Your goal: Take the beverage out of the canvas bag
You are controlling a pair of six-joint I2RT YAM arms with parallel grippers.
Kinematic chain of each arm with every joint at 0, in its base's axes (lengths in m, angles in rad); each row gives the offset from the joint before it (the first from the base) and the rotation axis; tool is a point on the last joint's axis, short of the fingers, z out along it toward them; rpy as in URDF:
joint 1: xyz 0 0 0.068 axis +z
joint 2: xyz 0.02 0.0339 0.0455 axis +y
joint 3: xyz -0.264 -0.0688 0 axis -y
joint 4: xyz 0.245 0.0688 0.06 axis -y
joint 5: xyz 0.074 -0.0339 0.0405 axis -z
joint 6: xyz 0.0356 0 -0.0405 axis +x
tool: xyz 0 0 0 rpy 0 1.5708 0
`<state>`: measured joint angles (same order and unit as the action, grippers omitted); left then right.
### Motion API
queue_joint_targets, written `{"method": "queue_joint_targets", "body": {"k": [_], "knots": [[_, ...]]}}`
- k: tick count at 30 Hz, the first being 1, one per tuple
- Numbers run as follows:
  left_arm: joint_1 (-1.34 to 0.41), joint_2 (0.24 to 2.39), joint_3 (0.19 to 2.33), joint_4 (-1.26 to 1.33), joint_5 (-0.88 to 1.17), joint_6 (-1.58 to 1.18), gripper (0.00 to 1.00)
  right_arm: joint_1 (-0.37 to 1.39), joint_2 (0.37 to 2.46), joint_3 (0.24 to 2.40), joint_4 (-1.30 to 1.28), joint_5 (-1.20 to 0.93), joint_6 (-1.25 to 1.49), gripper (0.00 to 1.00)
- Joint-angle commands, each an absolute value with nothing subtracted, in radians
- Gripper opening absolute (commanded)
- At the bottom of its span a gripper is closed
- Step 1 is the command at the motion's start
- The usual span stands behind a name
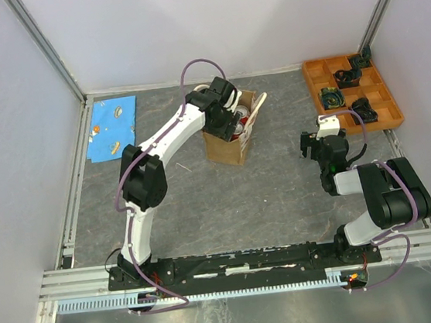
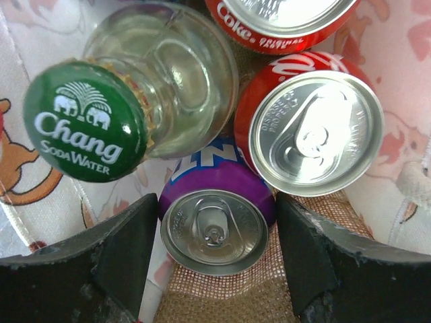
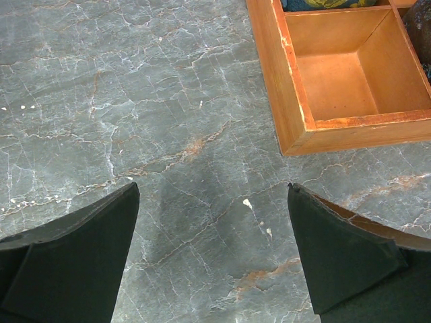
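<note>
top view: canvas bag (image 1: 228, 148) contents too small to name, left gripper (image 2: 217, 205) tips hidden in its mouth | left wrist: upper red can (image 2: 283, 17) cut by top edge; whether fingers touch purple can (image 2: 214, 232) unclear | right wrist: orange tray (image 3: 273, 74) cut by top and right edges

We see a grey, marble-patterned table (image 1: 266, 195) carrying the tan canvas bag (image 1: 226, 148) upright near its middle-back, an orange compartment tray (image 3: 276, 67) at the far right corner, and a blue printed cloth (image 1: 114, 128) lying flat at the far left.
</note>
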<state>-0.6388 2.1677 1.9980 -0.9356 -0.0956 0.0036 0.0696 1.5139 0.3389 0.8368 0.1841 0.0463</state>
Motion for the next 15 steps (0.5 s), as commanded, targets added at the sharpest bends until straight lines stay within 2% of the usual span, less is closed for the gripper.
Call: {"method": "queue_joint_targets", "body": {"k": [1,10,13,15], "knots": [[-0.623,2.217,1.977,-1.227,-0.118,0.046,0.78,0.065,1.515,0.37,0.862,0.179,0.031,0.99],[-0.618,2.251,2.04,-1.293,-0.145,0.05,0.78,0.066,1.514,0.369,0.862,0.179,0.032,0.99],[-0.618,2.279,2.011,-1.293,-0.136,0.055,0.73,0.066,1.515,0.369,0.862,0.179,0.032,0.99],[-0.618,2.289,1.992,-1.299,-0.133,0.059,0.66,0.066,1.515,0.37,0.862,0.179,0.032,0.99]]}}
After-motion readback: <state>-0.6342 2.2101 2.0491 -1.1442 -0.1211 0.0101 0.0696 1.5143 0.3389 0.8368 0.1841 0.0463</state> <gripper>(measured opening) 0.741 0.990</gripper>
